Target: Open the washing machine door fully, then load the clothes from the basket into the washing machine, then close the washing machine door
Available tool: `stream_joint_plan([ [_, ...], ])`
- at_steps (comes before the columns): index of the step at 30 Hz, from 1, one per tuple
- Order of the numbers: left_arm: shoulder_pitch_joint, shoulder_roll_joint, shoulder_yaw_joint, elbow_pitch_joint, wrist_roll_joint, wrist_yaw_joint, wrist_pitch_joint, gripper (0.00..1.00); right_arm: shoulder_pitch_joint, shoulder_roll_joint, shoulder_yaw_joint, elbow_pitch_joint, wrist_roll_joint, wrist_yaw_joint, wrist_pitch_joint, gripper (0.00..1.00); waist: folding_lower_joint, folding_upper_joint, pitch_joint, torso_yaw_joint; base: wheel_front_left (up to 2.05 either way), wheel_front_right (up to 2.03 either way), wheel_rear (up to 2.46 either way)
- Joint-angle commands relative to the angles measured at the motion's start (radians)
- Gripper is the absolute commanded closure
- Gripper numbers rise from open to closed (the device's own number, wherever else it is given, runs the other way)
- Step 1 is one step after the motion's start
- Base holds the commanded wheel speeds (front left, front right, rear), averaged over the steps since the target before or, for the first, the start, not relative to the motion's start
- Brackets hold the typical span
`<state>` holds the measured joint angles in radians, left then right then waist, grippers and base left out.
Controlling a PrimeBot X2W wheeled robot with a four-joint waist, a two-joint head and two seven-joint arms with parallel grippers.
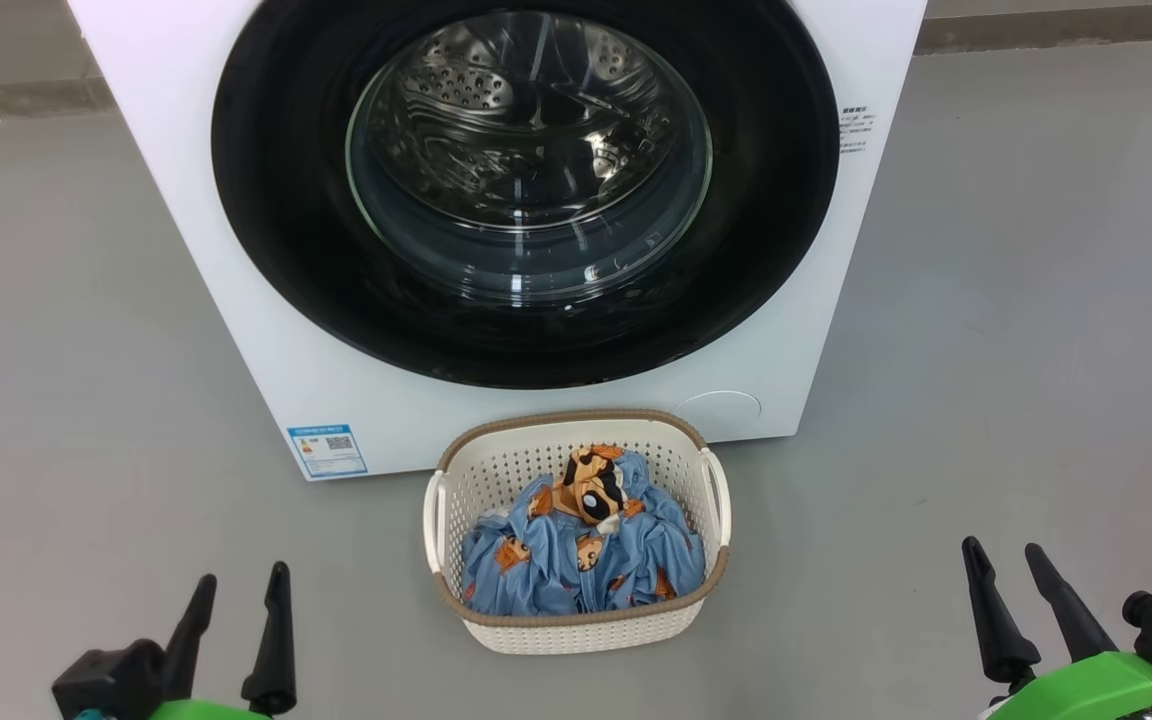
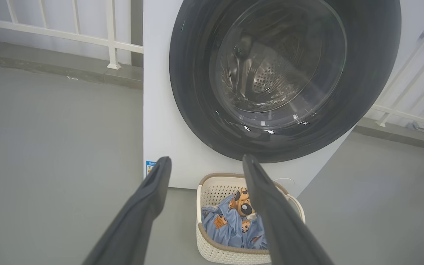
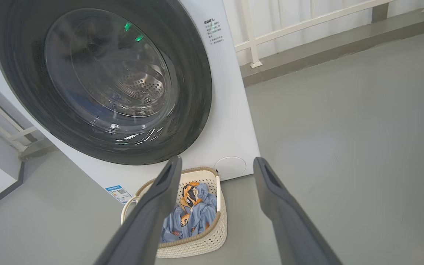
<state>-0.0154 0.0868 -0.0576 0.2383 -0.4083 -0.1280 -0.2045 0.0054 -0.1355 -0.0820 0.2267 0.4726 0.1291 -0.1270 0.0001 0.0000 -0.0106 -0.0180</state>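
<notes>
We find the washing machine door [image 1: 526, 330] shut, the clothes [image 1: 586, 560] in the basket [image 1: 576, 625], both pincers spread and empty: nothing begun.

I'm counting one washing machine [image 1: 186, 200] with one door [image 1: 276, 200], one blue label [image 1: 327, 450] and one round flap [image 1: 721, 410] — plus one basket [image 1: 576, 630] and one bundle of clothes [image 1: 576, 560]. Two pincers are showing — the left pincer [image 1: 244, 572] and the right pincer [image 1: 1001, 545], two fingers each.
</notes>
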Motion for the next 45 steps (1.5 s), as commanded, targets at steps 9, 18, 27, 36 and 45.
stream_joint_plan([
  [9, -0.03, 0.03, 0.025, -0.027, 0.113, -0.003, -0.037, 0.0, 0.009, -0.03, 0.016, -0.04, -0.107, 0.001, -0.032, 0.0, 0.0, 0.0, 0.004, -0.001, 0.0, 0.0, 0.0],
  [18, -0.034, 0.036, 0.027, -0.017, 0.179, -0.003, -0.057, 0.0, 0.017, -0.032, 0.005, -0.045, -0.176, 0.002, -0.051, 0.0, 0.0, 0.0, 0.007, 0.0, 0.0, 0.0, 0.0],
  [27, -0.037, 0.041, 0.038, -0.004, 0.179, -0.003, -0.057, 0.0, 0.02, -0.02, -0.01, -0.057, -0.181, 0.002, -0.049, 0.0, 0.0, 0.0, 0.005, -0.002, 0.0, 0.0, 0.0],
  [36, -0.044, 0.034, 0.049, -0.004, 0.237, -0.002, -0.057, 0.0, 0.016, -0.014, -0.01, -0.068, -0.183, 0.002, -0.045, 0.0, 0.0, 0.0, 0.008, -0.002, 0.21, 0.21, -0.43],
  [45, -0.044, 0.029, 0.059, 0.002, 0.245, -0.002, -0.057, 0.0, 0.016, -0.01, -0.01, -0.067, -0.18, 0.002, -0.046, 0.0, 0.0, 0.0, 0.009, -0.001, 0.9, 0.9, -1.81],
])
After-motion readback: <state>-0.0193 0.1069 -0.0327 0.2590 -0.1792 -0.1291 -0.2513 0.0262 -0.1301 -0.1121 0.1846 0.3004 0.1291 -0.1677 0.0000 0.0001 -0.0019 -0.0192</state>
